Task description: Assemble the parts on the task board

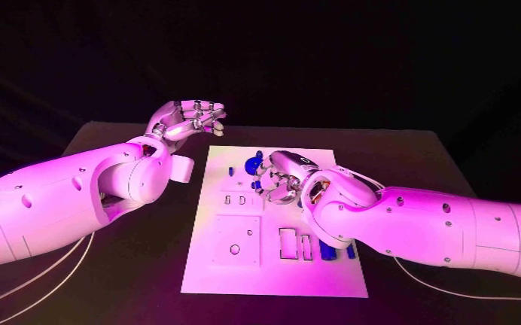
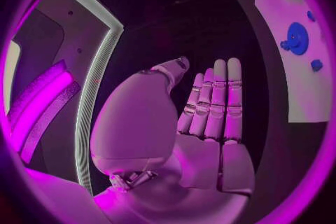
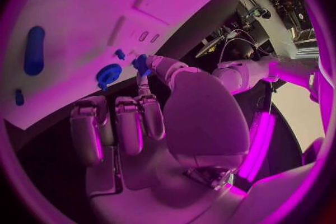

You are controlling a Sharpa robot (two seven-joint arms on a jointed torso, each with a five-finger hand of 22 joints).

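My right silver many-fingered hand [image 1: 284,177] hangs low over the middle of the flat white plastic task board [image 1: 233,272]. In the right wrist view its thumb and one fingertip pinch a small blue plastic part [image 3: 140,63]; the other fingers are curled in beside it. So this hand is clamped on that piece.

Just beyond those fingertips lies a round blue disc-shaped part [image 3: 108,74] on the board, with a small blue knob [image 3: 120,54] close by. Farther out from the hand lie a long blue rounded bar [image 3: 33,50] and a short blue peg [image 3: 19,97].

Risk, in my judgement: the pinch is narrow and the part is smooth, hard plastic, so it may twist or slip if pressed off-axis into its seat. The curled fingers sit near the disc and could nudge it. Whether the held piece touches the board I cannot tell.

The board surface is matte and rigid, with shallow rectangular recesses [image 1: 289,242] and small round holes [image 1: 235,249].

Farthest, my left silver many-fingered hand [image 1: 190,119] is raised off the board's far left corner, well apart from every part. Its fingers are apart, gently bent, holding nothing.
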